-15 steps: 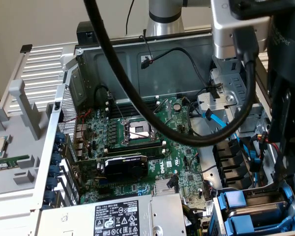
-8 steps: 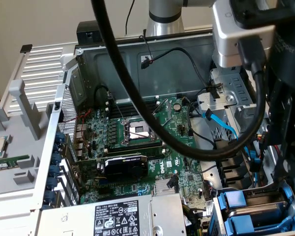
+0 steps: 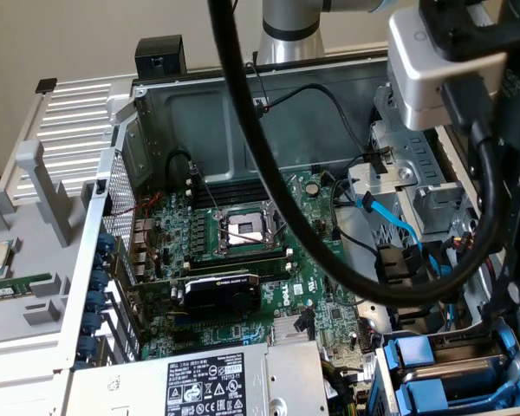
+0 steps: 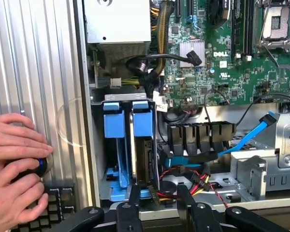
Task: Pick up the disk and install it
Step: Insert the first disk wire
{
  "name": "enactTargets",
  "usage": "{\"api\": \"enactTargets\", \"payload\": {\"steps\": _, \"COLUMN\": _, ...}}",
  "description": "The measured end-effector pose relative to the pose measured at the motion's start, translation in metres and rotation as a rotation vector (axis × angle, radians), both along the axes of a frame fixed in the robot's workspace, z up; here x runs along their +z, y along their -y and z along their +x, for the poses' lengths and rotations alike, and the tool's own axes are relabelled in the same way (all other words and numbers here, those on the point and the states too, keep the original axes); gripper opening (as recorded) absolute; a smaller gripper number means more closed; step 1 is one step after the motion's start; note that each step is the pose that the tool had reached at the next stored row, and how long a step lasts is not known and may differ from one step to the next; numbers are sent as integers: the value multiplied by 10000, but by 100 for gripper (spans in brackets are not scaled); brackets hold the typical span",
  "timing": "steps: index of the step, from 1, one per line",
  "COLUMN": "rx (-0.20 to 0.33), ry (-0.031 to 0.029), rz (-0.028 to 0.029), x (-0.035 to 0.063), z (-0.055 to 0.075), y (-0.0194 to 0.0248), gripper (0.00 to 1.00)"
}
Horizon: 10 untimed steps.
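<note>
The disk (image 4: 146, 157) stands edge-on in the drive bay of the open computer case, held in a blue plastic frame (image 4: 141, 118). A second blue frame (image 4: 113, 126) sits in the slot beside it. My gripper (image 4: 159, 195) hovers just over the bay, its two black fingers (image 4: 134, 193) apart. One finger is by the disk's edge, the other is over the coloured cables. Nothing is clamped between them. In the exterior view the blue frames (image 3: 416, 357) show at the case's lower corner on the exterior view's right.
A person's hands (image 4: 14, 164) rest on the ribbed case panel (image 4: 38, 72), around a small black-and-blue object. The motherboard (image 3: 243, 251), the grey power-supply box (image 3: 199, 381), a blue data cable (image 4: 251, 137) and black cables (image 3: 269, 147) crowd the case interior.
</note>
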<state>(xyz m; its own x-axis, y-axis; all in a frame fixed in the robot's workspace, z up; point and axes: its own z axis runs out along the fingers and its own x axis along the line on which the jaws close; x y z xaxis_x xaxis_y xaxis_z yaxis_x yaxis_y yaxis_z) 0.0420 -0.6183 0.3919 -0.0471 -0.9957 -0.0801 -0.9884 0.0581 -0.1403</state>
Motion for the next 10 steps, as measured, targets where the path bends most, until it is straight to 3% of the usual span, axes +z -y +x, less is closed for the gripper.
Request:
{"api": "enactTargets", "payload": {"steps": 3, "rx": 63, "ry": -23, "rz": 5, "x": -14, "z": 14, "y": 27, "gripper": 43}}
{"api": "enactTargets", "payload": {"steps": 6, "rx": 75, "ry": -44, "rz": 65, "x": -43, "z": 18, "y": 91, "gripper": 43}}
{"api": "enactTargets", "payload": {"steps": 10, "rx": 386, "ry": -49, "rz": 100, "x": -72, "z": 19, "y": 102, "gripper": 43}}
